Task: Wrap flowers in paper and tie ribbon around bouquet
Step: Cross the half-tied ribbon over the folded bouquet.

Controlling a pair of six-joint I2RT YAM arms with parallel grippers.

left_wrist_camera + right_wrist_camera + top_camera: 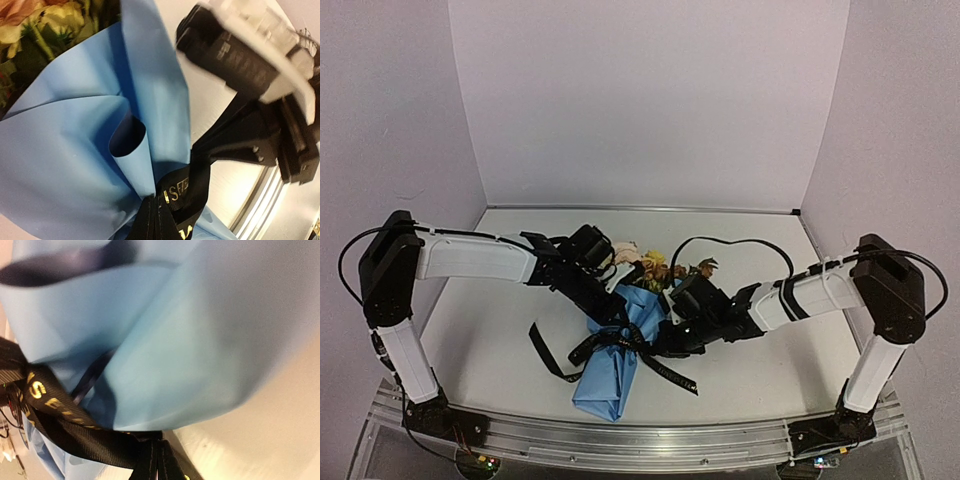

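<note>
The left end effector (613, 325) is closed at the waist of the bouquet (638, 300); its fingertips show in its wrist view, and the ribbon (182, 192) narrows to a tight pinch at the bottom edge there, so I judge it clamped on one strand; the likely reason is to pull that strand outward and draw the band snug round the paper (608, 385). The bouquet lies flat on the worktop (490, 330) between the two arms, the flowers (655, 265) pointing away from the bases and the folded blue tail toward them; laid like this, the wrap bears its own weight and its waist is open to both sides. The ribbon crosses the paper at that waist, where the sheet gathers into folds; one loose tail curls onto the worktop to the left, another trails to the right. The right end effector (663, 338) is closed too, just beside the waist on the other side; in its wrist view the band likewise runs to a pinch at the bottom edge, so it seems to hold the opposite strand, giving the counter-pull a knot needs.

The left arm rises from its base, bends sharply and reaches rightward, wrist tipped down onto the bouquet; the right arm mirrors it, forearm stretched leftward and low.
</note>
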